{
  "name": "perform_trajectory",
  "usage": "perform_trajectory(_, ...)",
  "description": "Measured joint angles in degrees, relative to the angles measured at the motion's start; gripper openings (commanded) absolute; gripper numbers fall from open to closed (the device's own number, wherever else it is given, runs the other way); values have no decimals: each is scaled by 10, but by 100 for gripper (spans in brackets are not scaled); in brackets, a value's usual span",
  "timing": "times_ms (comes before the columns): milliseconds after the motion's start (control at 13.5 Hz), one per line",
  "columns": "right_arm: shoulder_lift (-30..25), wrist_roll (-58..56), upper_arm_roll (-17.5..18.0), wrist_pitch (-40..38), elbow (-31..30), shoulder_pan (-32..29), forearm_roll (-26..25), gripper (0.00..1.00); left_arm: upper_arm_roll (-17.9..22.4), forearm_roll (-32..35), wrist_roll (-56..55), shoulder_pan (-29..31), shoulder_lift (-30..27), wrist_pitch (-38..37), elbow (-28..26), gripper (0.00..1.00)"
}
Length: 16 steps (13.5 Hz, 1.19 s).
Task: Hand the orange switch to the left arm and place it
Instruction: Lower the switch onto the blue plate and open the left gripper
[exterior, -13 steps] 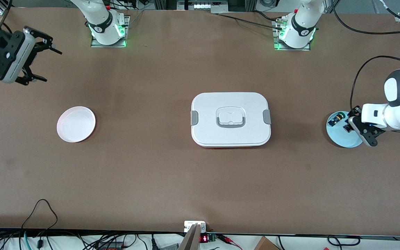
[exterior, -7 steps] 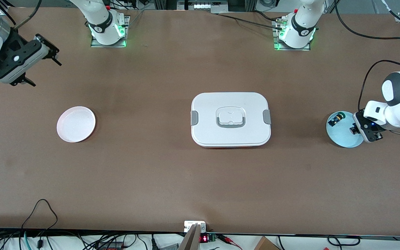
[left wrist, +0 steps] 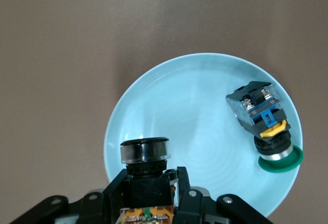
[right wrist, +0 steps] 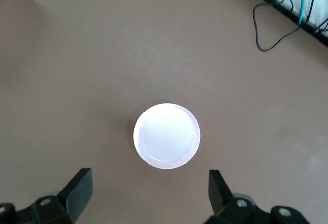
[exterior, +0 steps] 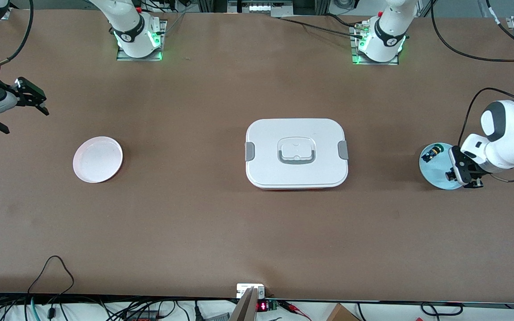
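Front view: the box point(exterior: 296, 154) sits closed at the middle of the table point(exterior: 221, 232). Toward the left arm's end of the table from the box lies a blue plate point(exterior: 437, 176). The left gripper point(exterior: 455, 171) is over this plate, at the edge away from the box. A blue switch point(exterior: 431, 153) lies on the plate, at the edge farther from the camera. Toward the right arm's end of the table from the box lies a pink plate point(exterior: 97, 159). The right gripper point(exterior: 16, 104) hangs over bare table, farther from the box than the pink plate.

Left wrist view: the left gripper point(left wrist: 148, 196) pinches the orange switch point(left wrist: 146, 170) between its fingers, black cap pointing outward, over the blue plate point(left wrist: 195, 121). The blue switch point(left wrist: 264, 124), with its green cap, lies near the plate's rim, apart from the gripper.

Right wrist view: the fingers point(right wrist: 79, 185) of the right gripper point(right wrist: 148, 193) are spread wide and hold nothing. The pink plate point(right wrist: 167, 135) lies below on the table.
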Motion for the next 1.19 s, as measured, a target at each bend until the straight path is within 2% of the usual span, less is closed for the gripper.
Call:
perform_trajectory(74, -1, 44, 1, -12, 0, 2, 0, 100, 0, 0, 1, 1, 5, 0, -1, 39)
perform_trajectory(148, -2, 85, 2, -21, 0, 5, 0, 100, 0, 0, 2, 2, 8, 1, -1, 52)
perform_trajectory(223, -3, 120, 3, -25, 0, 11, 0, 100, 0, 0, 3, 3, 11, 1, -1, 100)
perform_trajectory(445, -6, 213, 6, -28, 0, 42, 0, 100, -2, 1, 34, 10, 12, 2, -1, 100)
perform_trajectory(742, -7, 235, 4, -32, 1, 53, 0, 100, -23, 1, 55, 24, 4, -6, 5, 100)
perform_trajectory(965, -6, 235, 0, -32, 3, 50, 0, 100, -51, 1, 16, 24, -30, -81, 19, 100)
perform_trajectory(1187, 0, 235, -1, -35, 15, 50, 0, 100, -83, -18, -59, 25, -63, -199, 55, 100)
